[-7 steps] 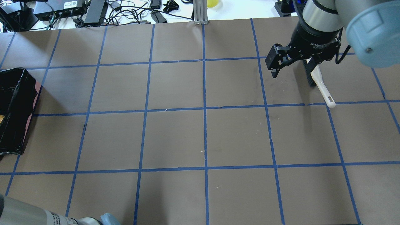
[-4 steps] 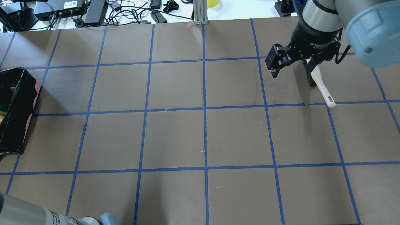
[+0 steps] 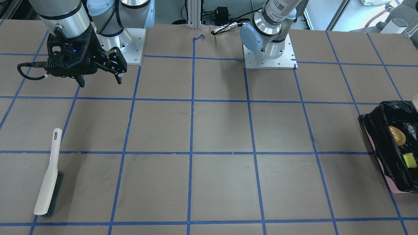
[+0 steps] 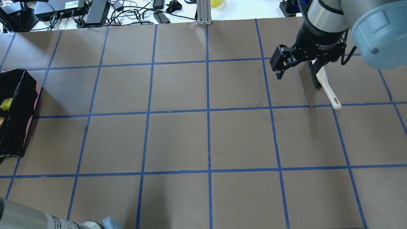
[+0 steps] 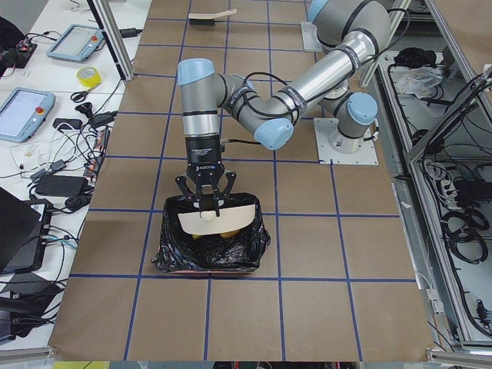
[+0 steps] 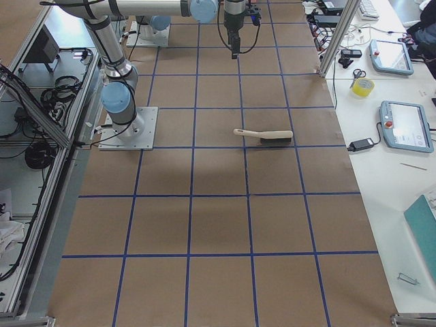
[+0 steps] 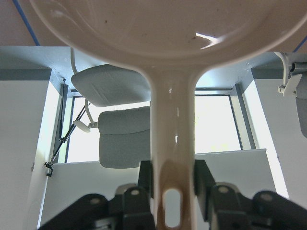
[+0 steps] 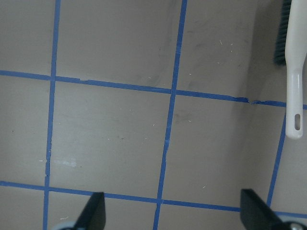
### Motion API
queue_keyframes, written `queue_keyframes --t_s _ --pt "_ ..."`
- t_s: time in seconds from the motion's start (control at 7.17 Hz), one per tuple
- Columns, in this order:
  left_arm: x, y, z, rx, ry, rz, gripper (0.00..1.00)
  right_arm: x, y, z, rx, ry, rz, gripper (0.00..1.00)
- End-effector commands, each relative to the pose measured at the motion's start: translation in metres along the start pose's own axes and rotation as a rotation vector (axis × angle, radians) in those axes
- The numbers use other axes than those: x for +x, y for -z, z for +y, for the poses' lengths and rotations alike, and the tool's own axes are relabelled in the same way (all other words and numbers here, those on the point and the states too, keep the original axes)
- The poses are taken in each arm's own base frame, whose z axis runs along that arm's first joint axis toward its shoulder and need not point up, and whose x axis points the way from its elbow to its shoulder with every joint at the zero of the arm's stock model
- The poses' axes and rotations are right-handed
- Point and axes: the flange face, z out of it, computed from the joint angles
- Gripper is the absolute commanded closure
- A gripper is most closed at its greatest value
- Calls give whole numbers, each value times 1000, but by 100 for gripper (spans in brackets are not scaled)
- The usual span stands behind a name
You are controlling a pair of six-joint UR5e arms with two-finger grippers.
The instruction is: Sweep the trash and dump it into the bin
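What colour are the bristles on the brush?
Dark grey to black; the brush shows best in the exterior front-facing view.

I can see a white-handled brush (image 3: 48,178) lying flat on the brown, blue-taped table (image 3: 222,130), and past the brush's bristle end a yellow tape roll (image 6: 363,86) and a teach pendant (image 6: 406,126).

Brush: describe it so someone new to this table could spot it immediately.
Start from the brown table with its blue tape grid, then go to the end opposite the black-lined bin. There, out past the open right gripper, the brush lies flat by itself: a long cream handle with a hanging hole and dark bristles along one edge.
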Motion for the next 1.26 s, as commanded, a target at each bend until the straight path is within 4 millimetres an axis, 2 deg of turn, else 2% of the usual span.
queue_keyframes --t_s 0.0,0.14,0.28,0.42,0.7,1.12 --pt "-8 11 -5 59 -10 -75 95 0 -1 0 -5 1 0 0" --pt "-22 35 -20 57 -33 -115 96 0 0 0 2 -1 -3 0" --pt "-38 70 -46 72 -77 -156 99 0 -2 0 -9 1 -2 0" --pt "-50 94 -72 101 -68 -169 100 0 0 0 3 -1 -2 0" --pt "-61 144 -111 177 -67 -231 100 0 -1 -1 0 -1 -1 0" --pt "-47 173 -152 480 64 -150 100 0 -2 -1 -3 4 0 0"
